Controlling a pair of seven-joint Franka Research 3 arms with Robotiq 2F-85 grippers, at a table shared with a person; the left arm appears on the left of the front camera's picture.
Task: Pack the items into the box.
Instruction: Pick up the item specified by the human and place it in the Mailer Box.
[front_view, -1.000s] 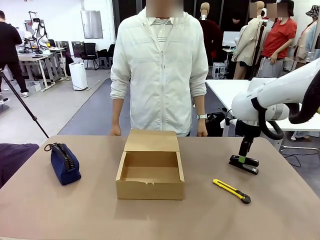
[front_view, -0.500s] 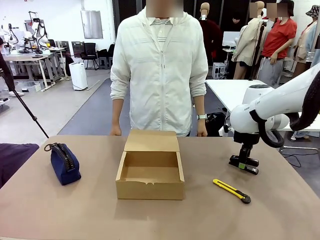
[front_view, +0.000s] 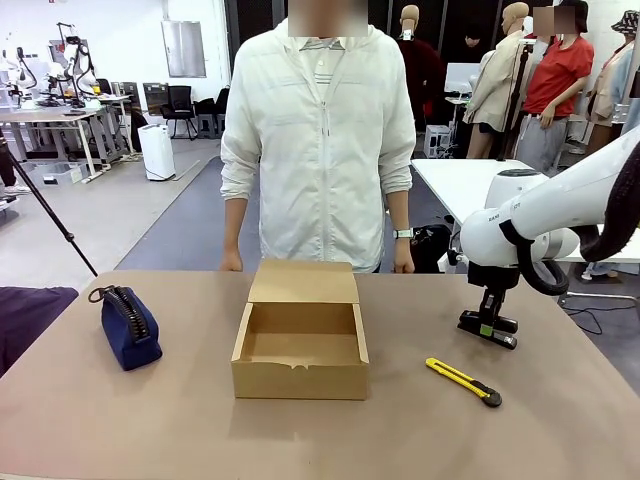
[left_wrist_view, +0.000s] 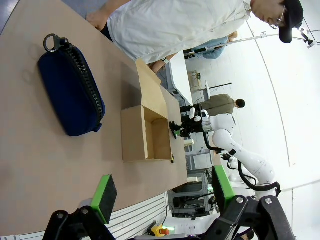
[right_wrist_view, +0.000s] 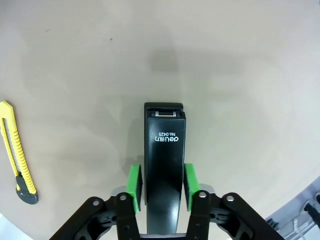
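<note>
Stapler (front_view: 503, 338), black and slim, lay on the counter (front_view: 400, 430) at the right in the front view, well apart from the open box (front_view: 300, 375). The right end effector (front_view: 486, 326) stood down on it from a near-vertical wrist, with the knife (front_view: 462, 381) nearby. The pouch (front_view: 130, 335) lay at the far left, zip uppermost. In the left wrist view the left end effector (left_wrist_view: 162, 192) hung open and empty above the counter, tilted toward the pouch and box. In the right wrist view the green pads (right_wrist_view: 134, 185) sat just beside the stapler's two long sides at its rear half, still closing on it. It looked stiff, smooth and dense for its size, so a squeeze across the narrow body suited it, though a hold nearer the middle would probably tip less. The pouch was likely soft and saggy, best pinched across its middle.
</note>
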